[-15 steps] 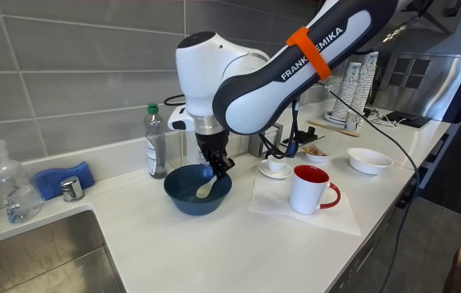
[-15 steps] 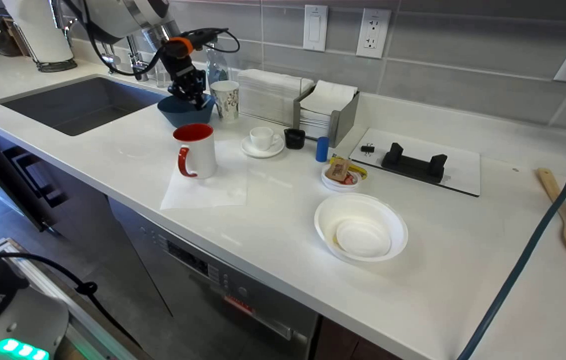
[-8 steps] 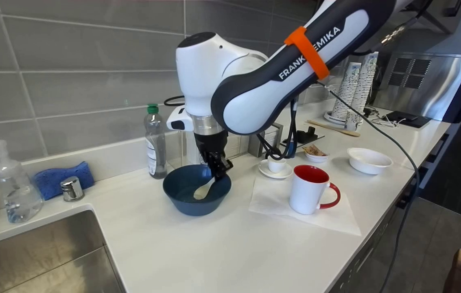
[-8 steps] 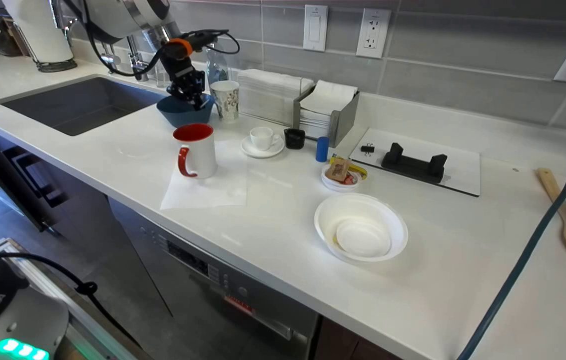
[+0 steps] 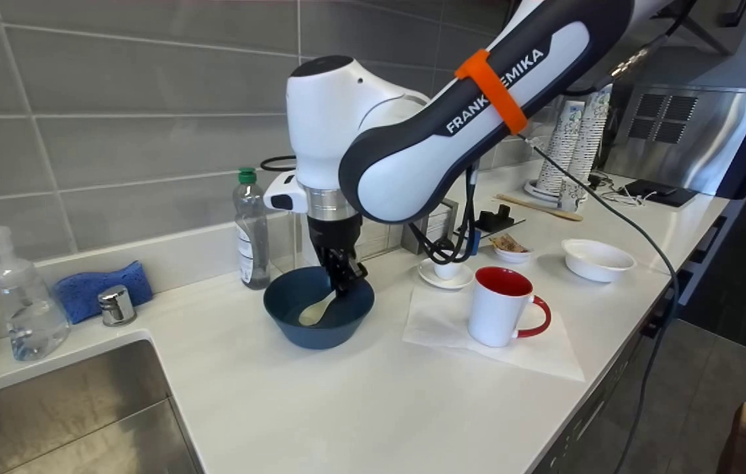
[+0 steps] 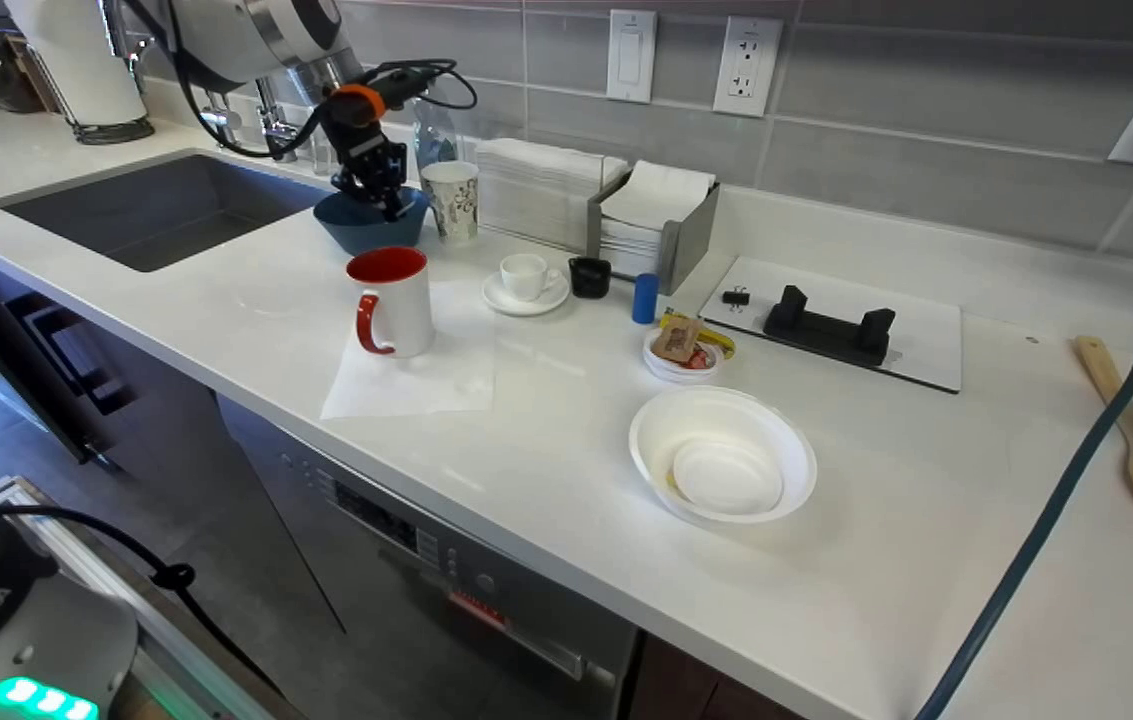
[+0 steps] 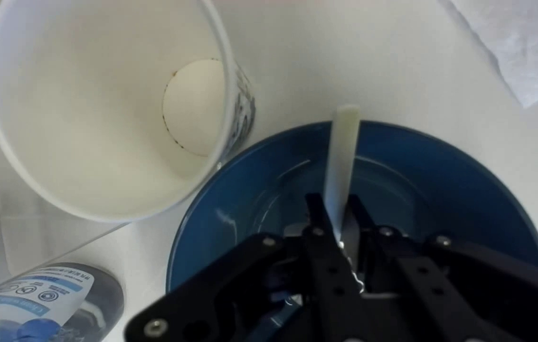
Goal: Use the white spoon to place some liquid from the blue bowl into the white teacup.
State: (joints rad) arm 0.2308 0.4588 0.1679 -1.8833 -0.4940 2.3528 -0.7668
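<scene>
Our tool (image 7: 336,204) is pinched together around the handle of the white spoon (image 7: 342,159), so we count the grasp as done. From the tool the spoon slants down, and in an exterior view its dish end sits inside the blue bowl (image 5: 320,339) below; getting the spoon into the bowl is done too, as we read it. Whether the spoon touches the bottom or carries any liquid we cannot tell, so we take the scoop itself to be the step in hand. Just beside the bowl, near the tool, stands a patterned paper cup (image 6: 453,205), which is not our target. Farther out from the tool than that cup, the white teacup (image 6: 524,278) stands upright on its saucer (image 6: 526,309), well apart from the spoon; its bottom is hidden from us, but with the spoon in the bowl we judge the pour as not yet made. Also away from the tool, a red-and-white mug (image 6: 408,320) stands on a napkin (image 6: 406,388) spread on the counter (image 6: 546,410). What remains, in our judgement, is to fill the spoon, lift it clear of the bowl's rim, carry it level across to the teacup and tip it there, which puts us short of halfway.
</scene>
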